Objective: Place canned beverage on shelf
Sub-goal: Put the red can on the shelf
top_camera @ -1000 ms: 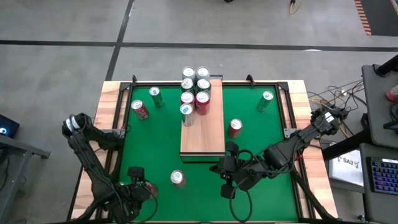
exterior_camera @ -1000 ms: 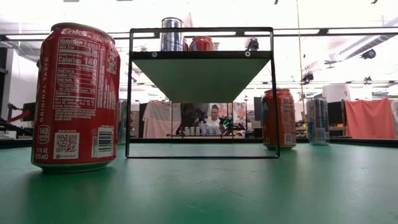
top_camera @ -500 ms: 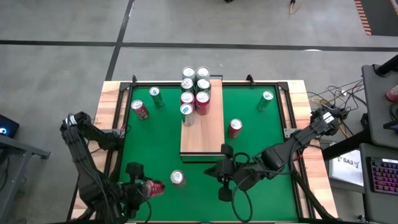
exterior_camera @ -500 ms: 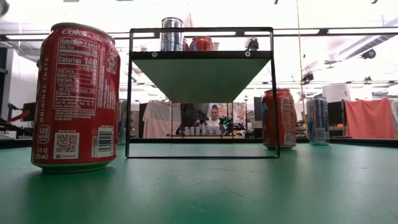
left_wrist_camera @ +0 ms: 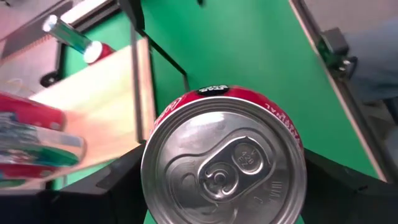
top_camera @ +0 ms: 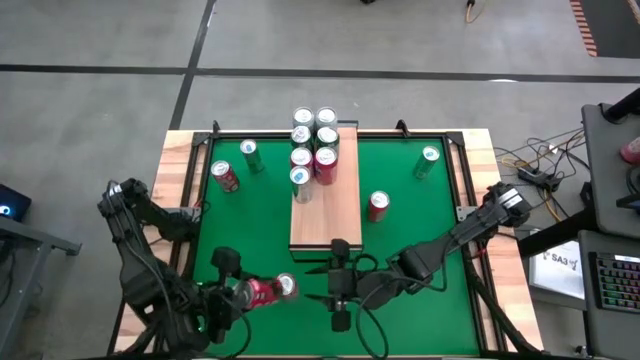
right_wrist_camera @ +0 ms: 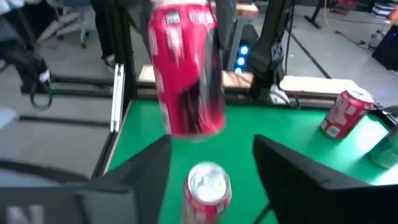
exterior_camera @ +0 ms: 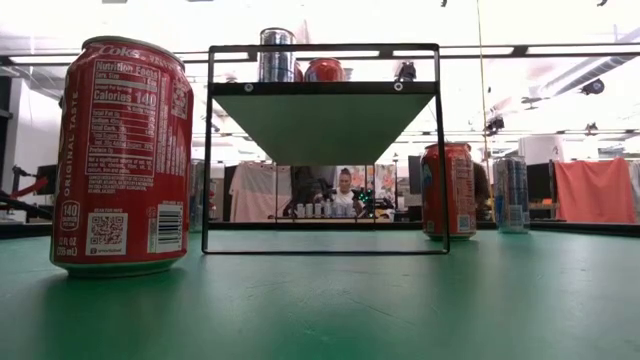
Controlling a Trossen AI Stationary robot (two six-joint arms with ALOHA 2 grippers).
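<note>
A red can is held lifted in the left gripper, near the shelf's front end. The right gripper, fingers parted and empty, is positioned just beside that end.

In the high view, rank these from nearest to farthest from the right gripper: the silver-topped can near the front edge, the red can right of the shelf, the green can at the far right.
From the right gripper:
1. Silver-topped can, just to its left.
2. Red can, right of the shelf.
3. Green can, far right corner.

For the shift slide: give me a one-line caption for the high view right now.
Left gripper holds a red can near the front edge, right gripper open beside it, seven cans grouped on the shelf.
</note>
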